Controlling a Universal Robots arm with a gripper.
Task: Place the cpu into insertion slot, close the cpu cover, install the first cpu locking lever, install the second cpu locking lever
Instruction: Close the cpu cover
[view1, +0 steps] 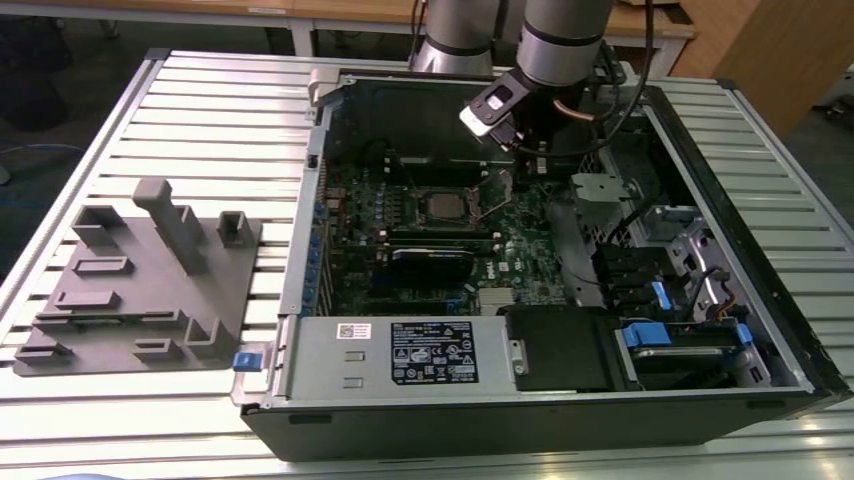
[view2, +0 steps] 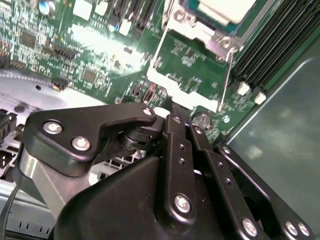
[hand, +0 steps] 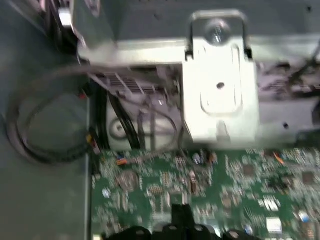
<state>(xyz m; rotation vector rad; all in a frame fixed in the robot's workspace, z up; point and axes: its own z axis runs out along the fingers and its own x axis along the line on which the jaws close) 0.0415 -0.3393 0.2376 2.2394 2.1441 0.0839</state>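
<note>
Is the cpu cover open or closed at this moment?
Open. In the second wrist view the cpu cover sits beside the cpu, not over it; its window shows green board.

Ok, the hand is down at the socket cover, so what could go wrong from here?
The hand sits right at the edge of the silver cover, which looks raised off the chip; a slip could let it drop crooked onto the chip. Small parts on the green board lie close around the hand and might get knocked. In the exterior view, a black cable hangs by the arm and could snag.
</note>
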